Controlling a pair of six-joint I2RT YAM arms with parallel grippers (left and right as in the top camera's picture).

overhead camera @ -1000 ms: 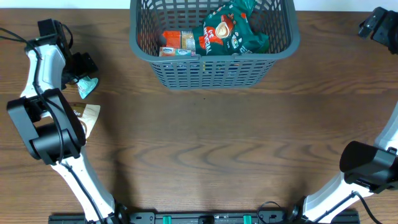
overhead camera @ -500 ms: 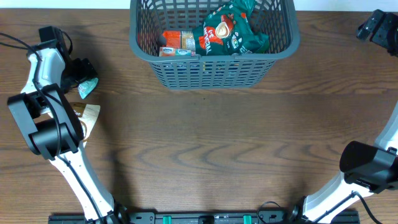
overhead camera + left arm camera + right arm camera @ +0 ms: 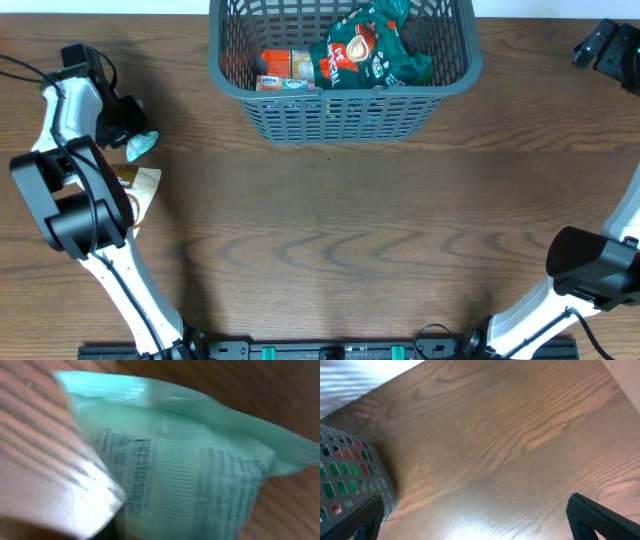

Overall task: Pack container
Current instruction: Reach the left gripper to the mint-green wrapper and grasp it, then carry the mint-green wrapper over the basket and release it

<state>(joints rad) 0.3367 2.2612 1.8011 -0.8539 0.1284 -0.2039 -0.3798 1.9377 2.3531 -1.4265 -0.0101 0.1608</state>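
Observation:
The container (image 3: 340, 108) is a dark grey slotted basket at the back middle of the table, and its corner shows in the right wrist view (image 3: 350, 475). A green snack bag (image 3: 368, 50) and an orange pack (image 3: 290, 64) lie inside it. At the far left my left gripper (image 3: 125, 125) is shut on a small teal snack pack (image 3: 142, 146), which fills the left wrist view (image 3: 190, 470), blurred. My right gripper (image 3: 603, 45) hovers at the back right corner. Its jaws stand open with only bare wood between them (image 3: 480, 520).
A beige pack (image 3: 143, 186) lies on the wooden table just in front of the teal one, partly under the left arm. The basket's front wall stands between the two arms. The table's back edge runs close behind the right gripper.
The left gripper's fingers have closed on the teal pack, which has shifted slightly. The right arm has barely moved.

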